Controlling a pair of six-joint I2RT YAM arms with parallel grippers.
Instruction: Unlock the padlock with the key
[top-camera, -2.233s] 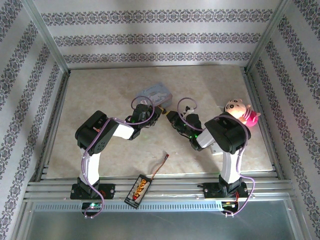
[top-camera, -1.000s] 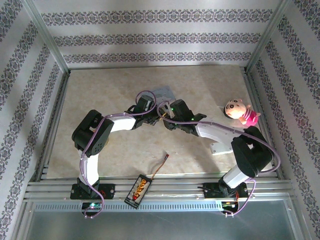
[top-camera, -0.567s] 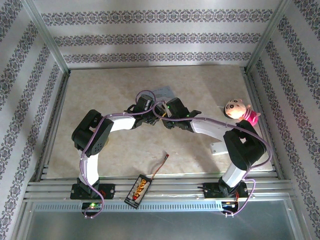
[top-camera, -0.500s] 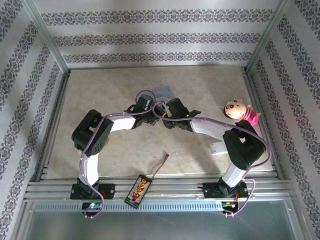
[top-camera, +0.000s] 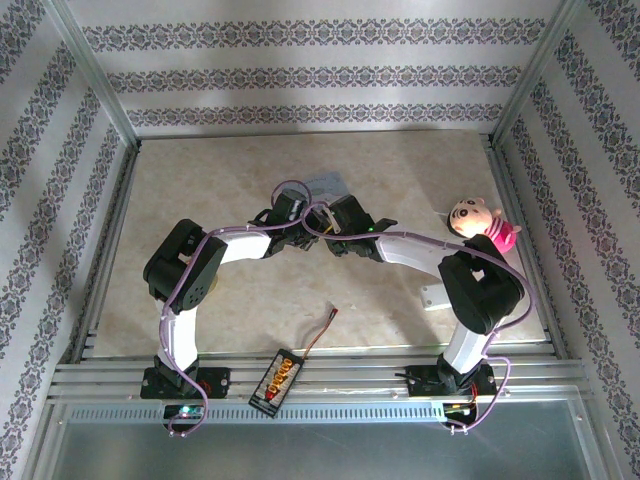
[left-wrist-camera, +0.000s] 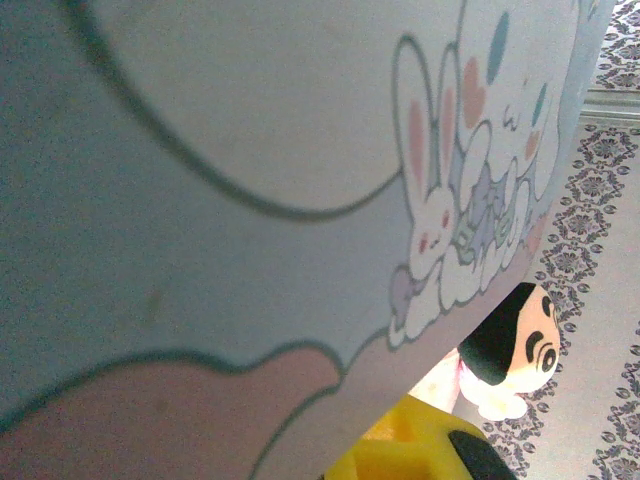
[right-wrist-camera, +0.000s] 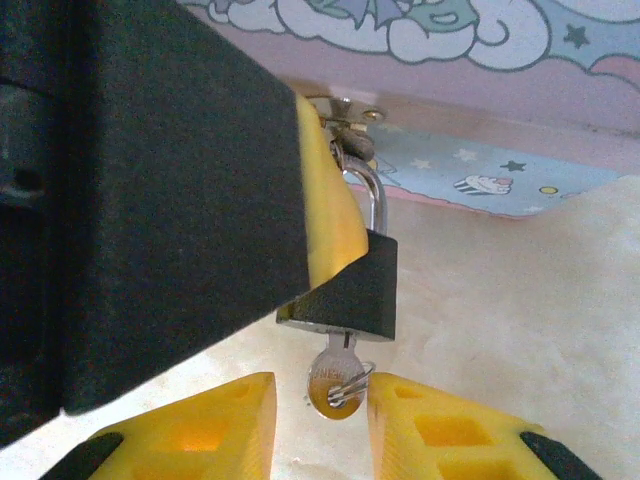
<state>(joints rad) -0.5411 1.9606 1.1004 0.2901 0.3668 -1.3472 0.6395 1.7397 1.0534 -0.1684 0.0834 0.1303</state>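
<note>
The right gripper (right-wrist-camera: 322, 412) stands with its 2 yellow fingertips apart, 1 on each side of the key (right-wrist-camera: 336, 383). A gap shows between 1 pad and the key head, so the key is not clamped. The key's blade is pushed into the bottom of the padlock (right-wrist-camera: 345, 295), and a small wire ring hangs through its head, just beside the other pad. The padlock is a small dark block with a thin silver shackle (right-wrist-camera: 372, 200) that runs up through a hasp (right-wrist-camera: 345, 110) on the front of the tin box (right-wrist-camera: 470, 50). The left gripper (top-camera: 303, 228) is closed on the padlock: a black finger (right-wrist-camera: 180, 200) with a yellow pad lies flat against the lock's body. In the left wrist view the tin's pale-blue face with its rabbit print sits very close to the lens. From above, both arms meet at the tin near the middle of the table (top-camera: 200, 180); a plush toy (top-camera: 478, 222) lies well to the right, and a black connector board (top-camera: 277, 380) rests on the near rail
</note>
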